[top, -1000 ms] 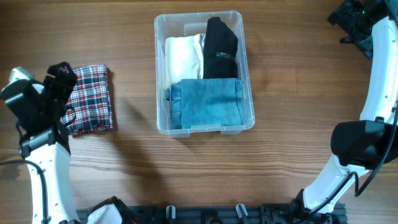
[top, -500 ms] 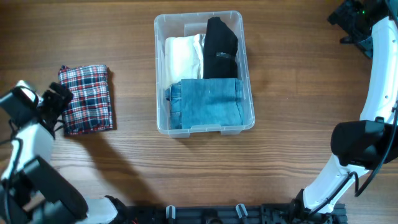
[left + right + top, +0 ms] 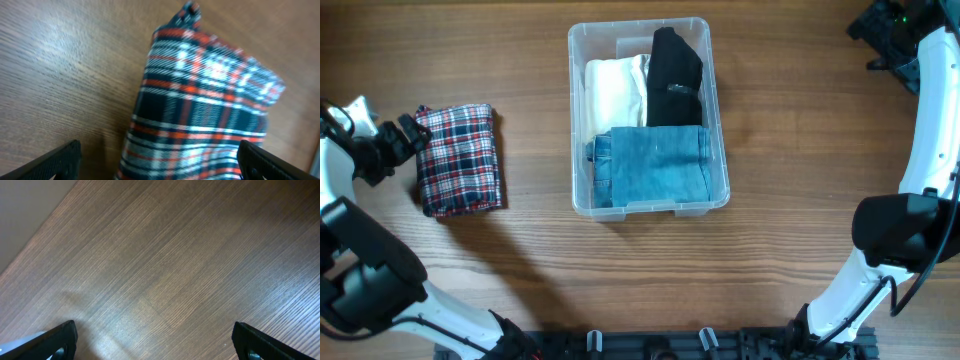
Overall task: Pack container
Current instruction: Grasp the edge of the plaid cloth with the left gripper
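The left tool [image 3: 408, 138], spread and empty, sits just short of the folded plaid garment [image 3: 460, 160]; best straddle its near edge squarely, pinch all layers, then carry it to the container [image 3: 650, 208] well beyond.

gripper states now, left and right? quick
Left gripper: open, holding nothing, beside the plaid cloth.
Right gripper: open, holding nothing, above the table.

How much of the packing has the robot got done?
Mostly done: the container holds a white garment, a black garment and folded jeans. In hand: nothing, though the open left gripper hovers at the plaid garment lying on the table, left of the container. Left: lift that one in. The right gripper is open, far off.
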`<move>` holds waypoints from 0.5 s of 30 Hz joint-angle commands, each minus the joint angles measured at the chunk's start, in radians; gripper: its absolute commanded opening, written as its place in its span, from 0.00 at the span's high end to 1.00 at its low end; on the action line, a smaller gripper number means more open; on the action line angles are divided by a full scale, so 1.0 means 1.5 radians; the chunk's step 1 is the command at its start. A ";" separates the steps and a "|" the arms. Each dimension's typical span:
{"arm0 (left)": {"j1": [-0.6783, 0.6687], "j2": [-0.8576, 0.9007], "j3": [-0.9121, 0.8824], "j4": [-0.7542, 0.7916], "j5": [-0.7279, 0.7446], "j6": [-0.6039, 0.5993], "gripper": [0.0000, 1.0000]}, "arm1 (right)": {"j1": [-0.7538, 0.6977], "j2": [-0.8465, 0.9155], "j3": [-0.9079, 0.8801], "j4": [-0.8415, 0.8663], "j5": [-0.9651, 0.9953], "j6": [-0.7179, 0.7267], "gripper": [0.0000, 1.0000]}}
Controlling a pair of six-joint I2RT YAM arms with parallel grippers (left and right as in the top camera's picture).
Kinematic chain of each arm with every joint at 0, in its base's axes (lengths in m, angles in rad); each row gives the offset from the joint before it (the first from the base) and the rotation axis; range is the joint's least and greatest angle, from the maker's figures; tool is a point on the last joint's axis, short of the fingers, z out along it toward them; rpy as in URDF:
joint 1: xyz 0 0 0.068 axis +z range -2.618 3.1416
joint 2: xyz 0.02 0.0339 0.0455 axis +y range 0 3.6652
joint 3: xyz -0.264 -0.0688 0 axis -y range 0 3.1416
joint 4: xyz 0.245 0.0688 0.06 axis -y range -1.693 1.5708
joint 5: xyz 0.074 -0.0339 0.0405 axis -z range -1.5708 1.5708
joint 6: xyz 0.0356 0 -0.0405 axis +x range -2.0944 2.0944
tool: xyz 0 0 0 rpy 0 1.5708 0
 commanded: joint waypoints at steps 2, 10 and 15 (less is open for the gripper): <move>0.023 0.035 0.005 -0.006 -0.005 0.053 0.00 | 0.002 0.008 -0.003 0.001 0.002 0.003 0.00; 0.027 0.087 0.004 -0.024 0.059 0.075 0.00 | 0.002 0.008 -0.003 0.001 0.002 0.003 0.00; 0.027 0.098 0.004 -0.025 0.123 0.075 0.00 | 0.002 0.008 -0.003 0.002 0.002 0.003 0.00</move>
